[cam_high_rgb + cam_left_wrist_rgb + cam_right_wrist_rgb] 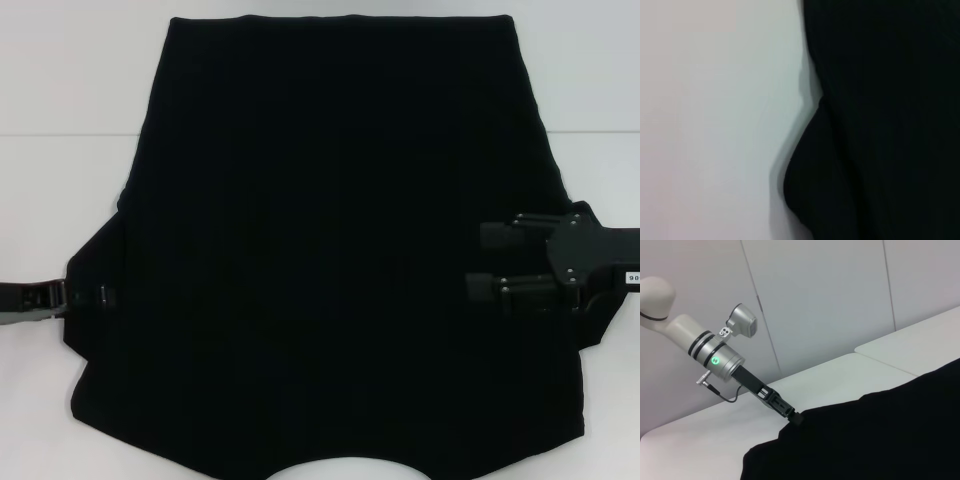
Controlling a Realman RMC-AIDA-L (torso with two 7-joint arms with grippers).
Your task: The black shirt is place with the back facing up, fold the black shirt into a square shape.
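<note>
- Across the middle of the white bench (60, 80), head view: the black shirt (320, 250) lies spread flat and covers most of the surface, plain black side up, no lettering seen. Its straight edge lies toward the far edge of the bench; a curved cutout shows at the near edge.
- Left gripper (85, 294) sits at the shirt's left edge, near the bench's left edge, low on the cloth. The fingers are dark against dark cloth, so cannot tell for sure whether they are closed or whether they pinch the sleeve fabric.
- Right gripper (482, 262) is over the shirt's right side, near the bench's right edge. Its two fingers (500, 235) are spread apart, pointing toward the shirt's middle, with nothing between them.
- Left wrist view: close up on the shirt's edge (880, 120) against the white bench (705, 120). The cloth edge bulges in a rounded fold. No fingers show.
- Right wrist view: the shirt (880, 435) fills the lower part, lying on the bench (830, 375). The left gripper (795, 417) shows farther off across the cloth, its tip touching the shirt's edge, on a silver arm with a green light. White wall panels (830, 295) stand behind. The right arm's own fingers do not show.
</note>
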